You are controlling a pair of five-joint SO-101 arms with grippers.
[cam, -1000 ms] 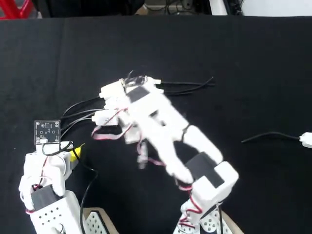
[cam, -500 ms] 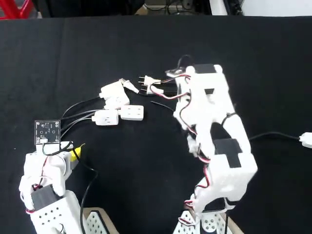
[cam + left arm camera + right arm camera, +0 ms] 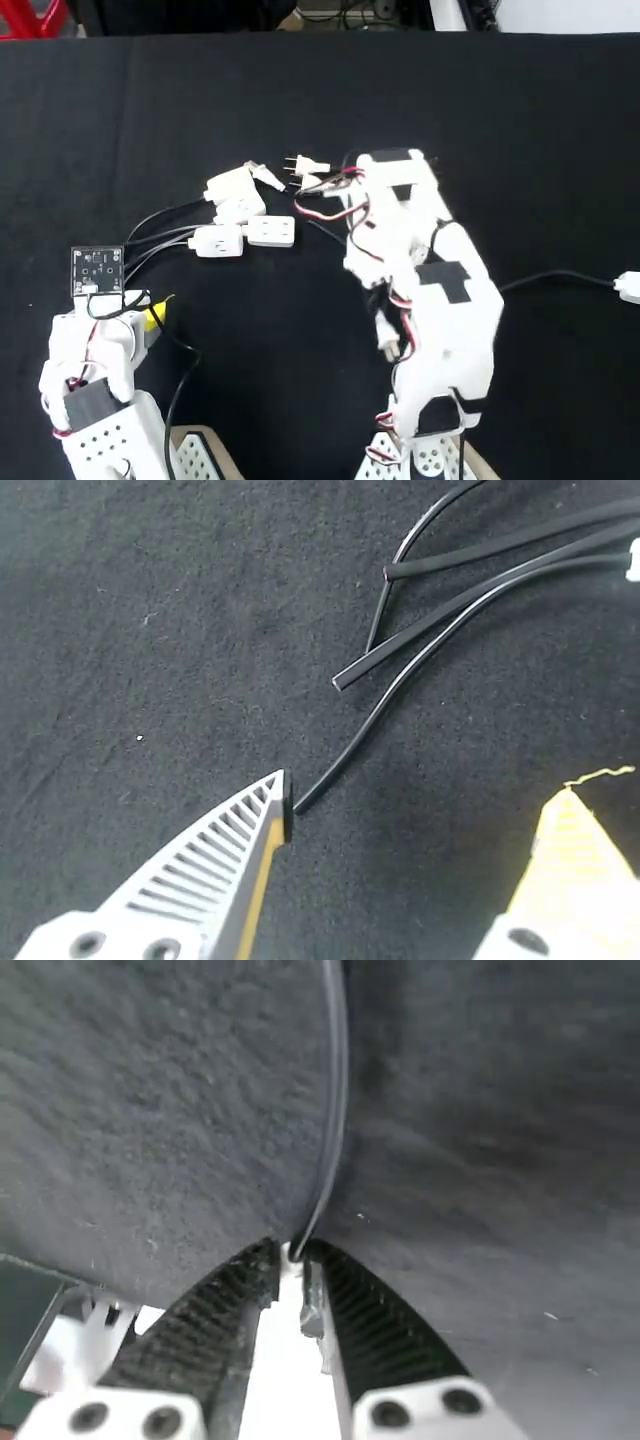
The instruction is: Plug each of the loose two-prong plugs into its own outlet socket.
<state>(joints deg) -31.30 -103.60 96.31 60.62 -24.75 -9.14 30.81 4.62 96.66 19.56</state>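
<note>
We held a white two-prong plug clamped in our right hand [image 3: 290, 1255], while our left hand [image 3: 422, 783] hung with its fingers apart over thin black cords [image 3: 430, 630].

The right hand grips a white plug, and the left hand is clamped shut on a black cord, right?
No: the left wrist view shows the left hand open, with the black cords lying loose, not gripped. The right hand does grip a white plug.
</note>
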